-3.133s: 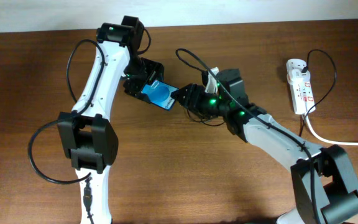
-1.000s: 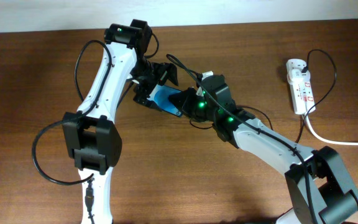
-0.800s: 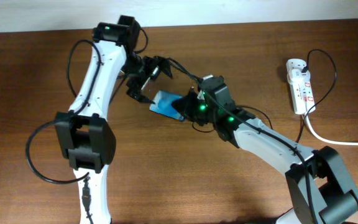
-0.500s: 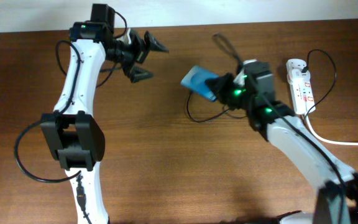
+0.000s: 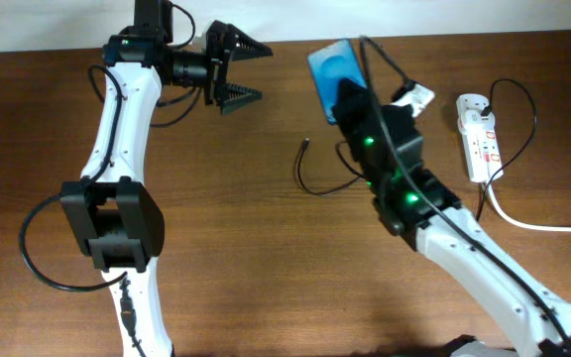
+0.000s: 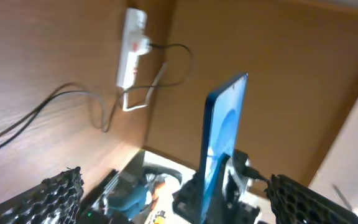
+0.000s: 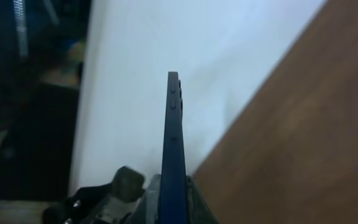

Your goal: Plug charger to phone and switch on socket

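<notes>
— Reports what change?
— Finds left gripper [image 5: 264,72] spread open, empty, pulled back to 11 o'clock. Finds phone [image 5: 331,67] raised on edge near 12 o'clock, clamped by right gripper [image 5: 349,98] alone.
— Means?
— Judges plugging undone: sees charger [image 5: 306,146] tip loose on table [image 5: 216,248], centre, apart from phone. Places socket [image 5: 478,137] at 3 o'clock.
— Counts?
— One phone, one charger, one socket, two grippers.

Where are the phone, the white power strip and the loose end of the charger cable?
phone [image 5: 331,69], overhead view, middle of its blue screen.
power strip [image 5: 478,139], overhead view, middle of its white body.
charger [image 5: 306,143], overhead view, the free plug tip of the thin black cable.
</notes>
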`<move>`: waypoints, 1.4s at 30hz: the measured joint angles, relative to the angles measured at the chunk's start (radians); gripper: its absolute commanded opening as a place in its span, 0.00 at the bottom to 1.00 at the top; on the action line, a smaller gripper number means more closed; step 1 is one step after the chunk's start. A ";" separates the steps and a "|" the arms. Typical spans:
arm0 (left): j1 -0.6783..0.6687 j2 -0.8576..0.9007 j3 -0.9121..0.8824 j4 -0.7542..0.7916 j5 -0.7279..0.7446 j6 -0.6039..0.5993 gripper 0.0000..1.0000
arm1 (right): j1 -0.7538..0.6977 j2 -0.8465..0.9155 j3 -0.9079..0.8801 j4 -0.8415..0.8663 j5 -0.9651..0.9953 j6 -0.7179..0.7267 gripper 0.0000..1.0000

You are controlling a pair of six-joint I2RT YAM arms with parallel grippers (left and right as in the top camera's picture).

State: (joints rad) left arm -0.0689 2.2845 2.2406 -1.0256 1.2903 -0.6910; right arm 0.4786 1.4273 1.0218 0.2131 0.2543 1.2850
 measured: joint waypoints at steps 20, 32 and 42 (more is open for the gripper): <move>-0.044 0.000 0.000 0.333 0.109 -0.217 0.40 | 0.087 0.196 0.163 0.110 -0.017 0.224 0.04; -0.061 0.000 0.001 0.417 0.062 -0.359 0.22 | 0.094 0.196 0.166 0.106 -0.035 0.264 0.04; -0.068 0.000 0.001 0.425 0.031 -0.409 0.21 | 0.093 0.196 0.167 0.106 -0.034 0.278 0.04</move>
State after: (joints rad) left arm -0.1364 2.2845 2.2414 -0.6006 1.3212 -1.0996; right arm 0.5720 1.6238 1.1885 0.3191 0.2199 1.5635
